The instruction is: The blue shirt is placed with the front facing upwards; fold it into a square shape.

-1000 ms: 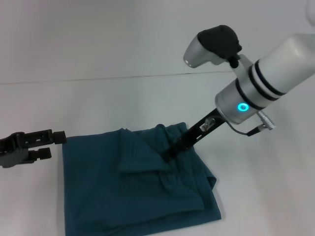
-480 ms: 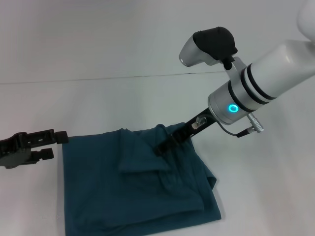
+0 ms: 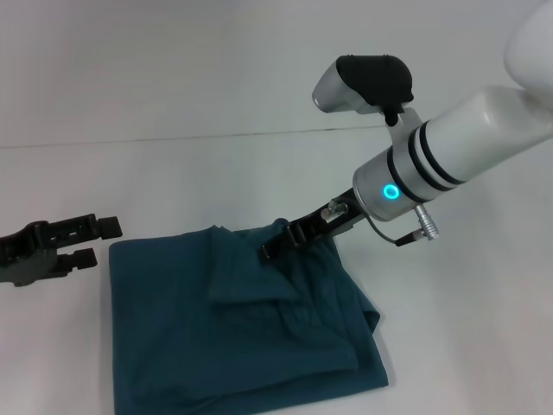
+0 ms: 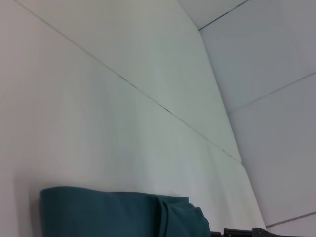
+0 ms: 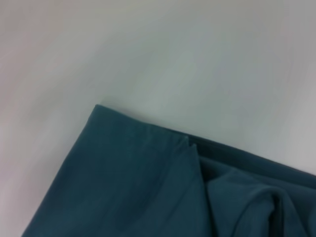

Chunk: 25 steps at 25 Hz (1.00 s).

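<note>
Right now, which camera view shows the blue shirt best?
The head view: the blue shirt lies there nearly whole, folded on the table. The left wrist view shows only one edge strip; the right wrist view shows one corner with folds.

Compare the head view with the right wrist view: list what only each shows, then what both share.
Only the head view shows both arms: the right gripper low over the far edge of the blue shirt, the left gripper open just off the shirt's left corner, and the shirt's whole folded outline. Only the right wrist view shows close up a flap's pointed corner lying on the layer beneath. Both share the shirt on the white table.
</note>
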Motion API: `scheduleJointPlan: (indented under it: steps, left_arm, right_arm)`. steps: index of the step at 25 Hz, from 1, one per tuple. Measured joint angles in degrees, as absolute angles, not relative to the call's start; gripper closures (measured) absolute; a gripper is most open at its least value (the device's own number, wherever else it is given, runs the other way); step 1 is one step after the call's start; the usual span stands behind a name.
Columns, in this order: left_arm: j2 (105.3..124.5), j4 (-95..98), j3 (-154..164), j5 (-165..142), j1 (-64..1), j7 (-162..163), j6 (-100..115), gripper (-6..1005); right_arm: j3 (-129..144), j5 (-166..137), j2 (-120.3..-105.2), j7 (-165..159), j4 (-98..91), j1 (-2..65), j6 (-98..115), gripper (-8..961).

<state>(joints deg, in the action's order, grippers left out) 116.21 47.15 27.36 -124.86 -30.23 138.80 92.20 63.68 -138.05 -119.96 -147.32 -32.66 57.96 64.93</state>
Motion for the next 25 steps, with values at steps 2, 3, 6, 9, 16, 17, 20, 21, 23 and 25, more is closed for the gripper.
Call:
scheduleJointPlan:
  steps: [2, 3, 6, 9, 16, 17, 20, 21, 23, 25]
  left_arm:
    - [116.3, 46.75, 27.37, -124.82, -30.22, 138.76, 91.79, 77]
    - [116.3, 46.34, 27.37, -124.8, -30.25, 138.69, 91.67, 77]
    - [116.28, 45.35, 27.36, -124.73, -30.52, 138.39, 91.32, 77]
    - [116.28, 45.2, 27.34, -124.71, -30.63, 138.21, 91.15, 77]
    - [116.36, 45.17, 27.33, -124.71, -30.69, 138.03, 91.05, 76]
    - [116.36, 45.17, 27.33, -124.71, -30.69, 138.03, 91.05, 76]
    - [116.37, 45.13, 27.39, -124.71, -30.68, 138.01, 91.05, 76]
    - [116.37, 45.11, 27.4, -124.71, -30.68, 138.01, 91.05, 76]
    - [116.37, 45.07, 27.45, -124.71, -30.68, 138.0, 91.05, 76]
    - [116.37, 45.07, 27.48, -124.71, -30.67, 137.99, 91.05, 76]
  right_arm:
    - [63.69, -136.69, -119.97, -147.34, -31.59, 57.96, 63.92, 222]
    - [63.69, -136.18, -119.95, -147.34, -31.11, 57.96, 63.45, 222]
    - [63.67, -135.19, -119.9, -147.87, -29.23, 58.4, 61.84, 222]
    - [63.68, -135.13, -119.84, -148.82, -27.29, 59.06, 60.18, 223]
    - [63.7, -135.2, -119.85, -148.94, -26.78, 59.23, 59.27, 392]
    - [63.71, -135.22, -119.84, -148.94, -26.77, 59.24, 59.25, 434]
    - [63.76, -135.31, -119.77, -148.96, -26.75, 59.24, 59.09, 562]
    - [63.78, -135.32, -119.77, -148.96, -26.74, 59.24, 58.94, 605]
    - [63.81, -135.34, -119.77, -148.99, -26.7, 59.24, 58.74, 690]
    - [63.81, -135.35, -119.77, -149.1, -26.66, 59.24, 58.59, 777]
